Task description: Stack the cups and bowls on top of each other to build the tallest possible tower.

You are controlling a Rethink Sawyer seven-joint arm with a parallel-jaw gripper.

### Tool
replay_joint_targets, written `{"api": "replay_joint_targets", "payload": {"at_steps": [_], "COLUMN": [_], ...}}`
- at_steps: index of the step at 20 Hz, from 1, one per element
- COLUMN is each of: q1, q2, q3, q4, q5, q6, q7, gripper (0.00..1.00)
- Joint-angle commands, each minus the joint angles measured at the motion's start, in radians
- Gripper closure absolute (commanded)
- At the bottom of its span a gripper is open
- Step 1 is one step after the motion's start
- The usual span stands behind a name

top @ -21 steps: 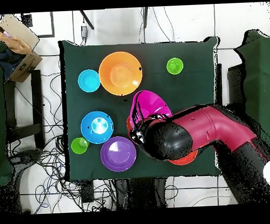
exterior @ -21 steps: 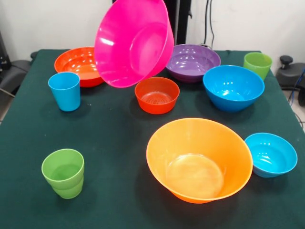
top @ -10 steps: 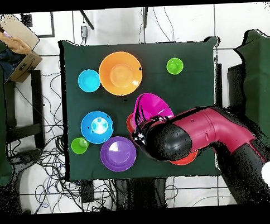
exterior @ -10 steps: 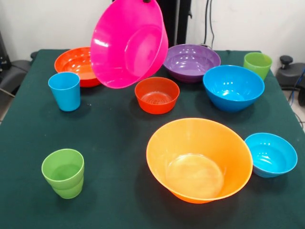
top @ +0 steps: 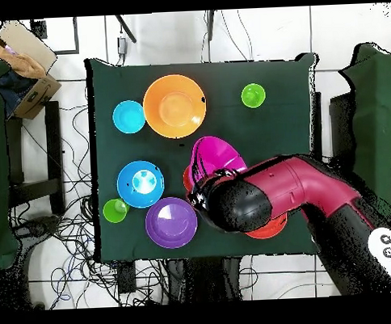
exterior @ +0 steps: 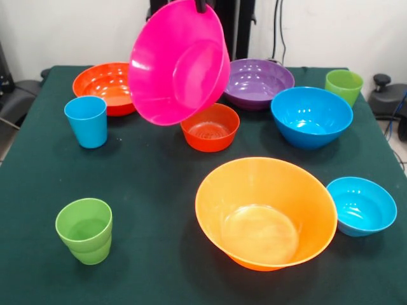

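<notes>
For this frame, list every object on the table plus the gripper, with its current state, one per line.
large pink bowl: lifted, tilted.
gripper: shut on its rim.
large orange bowl: upright, empty.
blue bowl: upright, empty.
small blue bowl: upright, empty.
purple bowl: upright, empty.
sky blue cup: upright.
green cups: upright, apart.

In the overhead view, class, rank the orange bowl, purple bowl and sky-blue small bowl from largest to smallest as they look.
1. orange bowl, clearly widest.
2. purple bowl.
3. sky-blue small bowl, smallest.
No near ties among these three.

No legible text or labels anywhere
</notes>
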Motion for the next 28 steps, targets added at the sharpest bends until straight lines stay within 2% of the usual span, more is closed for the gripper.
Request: {"api": "replay_joint_targets", "payload": {"at_steps": [1,4,9,15,19,25,28], "q1": [0.078,0.12,0.131,0.14,0.139,0.155,0.148], "q2": [0.096,0.105,0.115,0.201,0.194,0.216,0.203], "q3": [-0.106,-0.158,-0.177,-0.229,-0.228,-0.252,-0.242], "q4": [0.054,0.049,0.049,0.013,0.009,-0.014,-0.01], "q5": [-0.129,-0.203,-0.208,-0.261,-0.253,-0.276,-0.262], "q6": [-0.11,-0.161,-0.188,-0.233,-0.221,-0.218,-0.199], "q7": [0.016,0.053,0.043,0.012,-0.005,-0.01,-0.025], "gripper": [1.0,1.0,1.0,1.0,1.0,1.0,1.0]}}
